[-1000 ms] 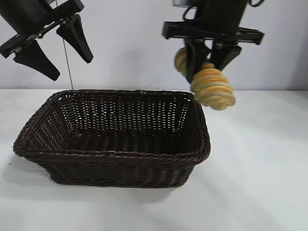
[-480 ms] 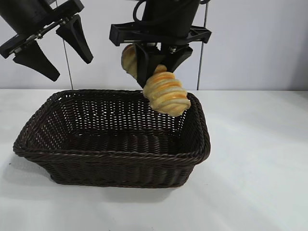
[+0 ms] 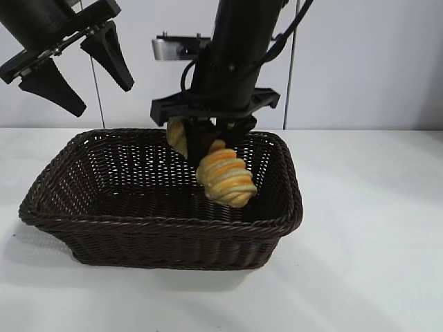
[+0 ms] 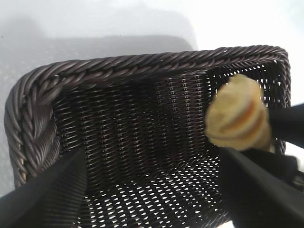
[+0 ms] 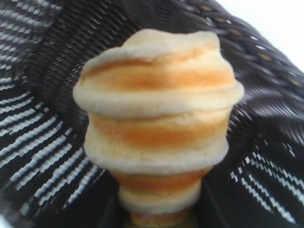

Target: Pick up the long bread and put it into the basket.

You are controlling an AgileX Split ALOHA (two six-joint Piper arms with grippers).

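jaws first: your right gripper (image 3: 211, 142) has its two dark fingers either side of the long bread (image 3: 225, 176), and the loaf hangs between them, tilted, its lower end down inside the basket (image 3: 55, 211); whether they clamp it or have just begun to let go, you cannot tell from these pictures. your left gripper (image 3: 76, 72) is parked high above the basket's left end, spread wide and carrying nothing. as for progress, you look most of the way there: the bread is lifted and sits within the braided rim, above the right half of the woven floor, yet it does not appear to rest on the bottom. what seems left is the release, letting the loaf settle, and lifting the arm out. the exterior view gives you the whole layout, both arms, the bread's tilt and its place inside the rim. the left wrist view adds the bread's blunt end (image 4: 237, 114) seen head-on against the far wall of the basket (image 4: 142, 61), with bare weave below it. the right wrist view shows only the striped loaf (image 5: 154, 128) filling the picture, dark wicker (image 5: 42, 142) around it, and the blurred fingers at the bottom edge.
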